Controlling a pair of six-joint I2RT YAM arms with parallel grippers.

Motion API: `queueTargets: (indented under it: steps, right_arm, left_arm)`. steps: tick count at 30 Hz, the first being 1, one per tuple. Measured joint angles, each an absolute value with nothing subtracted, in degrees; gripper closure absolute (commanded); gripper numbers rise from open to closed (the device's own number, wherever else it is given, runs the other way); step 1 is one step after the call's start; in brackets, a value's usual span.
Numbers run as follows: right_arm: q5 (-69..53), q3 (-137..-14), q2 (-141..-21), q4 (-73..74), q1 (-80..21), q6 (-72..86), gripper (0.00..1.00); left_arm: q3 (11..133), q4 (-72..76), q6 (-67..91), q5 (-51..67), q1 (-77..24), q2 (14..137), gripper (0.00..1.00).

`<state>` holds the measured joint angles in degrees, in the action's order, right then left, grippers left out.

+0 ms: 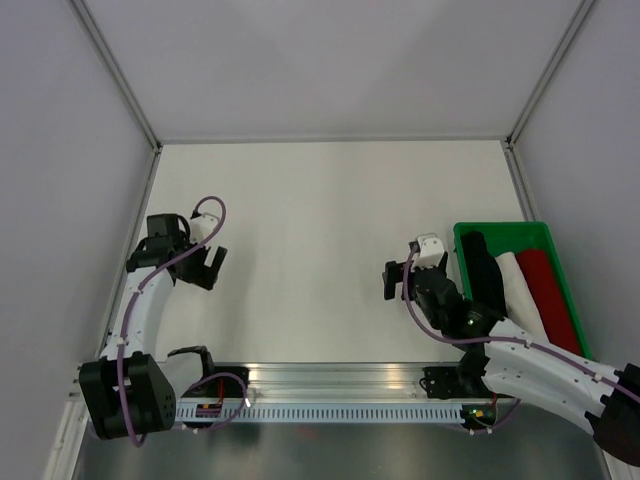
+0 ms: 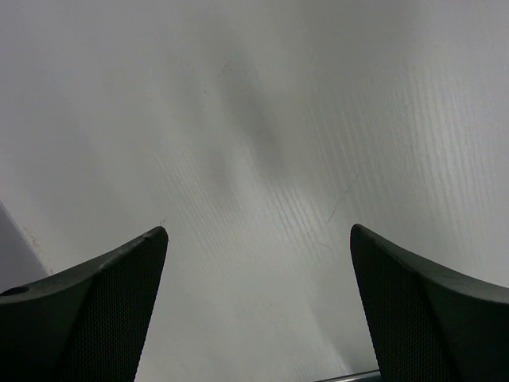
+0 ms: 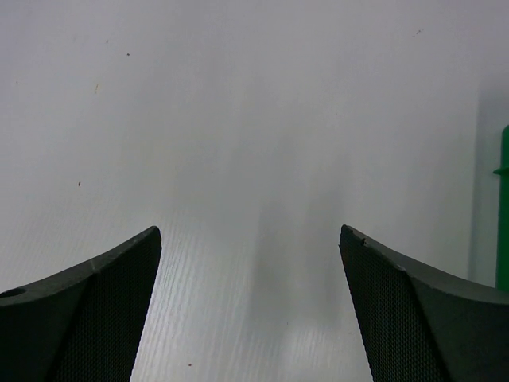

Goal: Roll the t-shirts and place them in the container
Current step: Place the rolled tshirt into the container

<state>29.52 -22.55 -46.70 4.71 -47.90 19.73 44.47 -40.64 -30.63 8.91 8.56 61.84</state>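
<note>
White bench (image 1: 320, 220) walled in pale panels carries one green tray (image 1: 503, 233) at its right edge, holding three rolled t-shirts side by side: black roll (image 1: 484, 278), white roll (image 1: 518, 285), red roll (image 1: 548, 290) (near ends hidden behind the right arm). No label or writing is legible. Two grippers: left gripper (image 1: 210, 268) and right gripper (image 1: 397, 279), both with jaws spread apart, holding nothing.
</note>
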Motion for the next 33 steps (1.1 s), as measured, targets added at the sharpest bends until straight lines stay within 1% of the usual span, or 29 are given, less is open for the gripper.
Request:
queueTargets:
  steps: [4,8,26,29,33]
  right_arm:
    - [31.1,-20.7,-39.0,4.2,-48.2,19.8,0.02]
    - [31.7,-19.9,-35.0,3.3,-48.3,20.1,0.02]
    - [35.9,-18.9,-30.4,5.8,-48.3,20.8,0.02]
    - [35.6,-19.1,-30.4,6.2,-48.3,20.8,0.02]
    - [31.9,-18.7,-29.9,6.2,-48.3,21.3,0.02]
  left_arm:
    - [42.7,-40.6,-30.1,8.8,8.6,61.4,0.0]
    - [41.1,-40.6,-29.8,8.5,8.6,60.5,0.0]
    - [39.0,-40.6,-29.6,7.4,8.6,57.2,0.0]
    - [39.0,-40.6,-29.6,7.4,8.6,57.2,0.0]
    - [38.9,-40.6,-29.6,7.4,8.6,57.2,0.0]
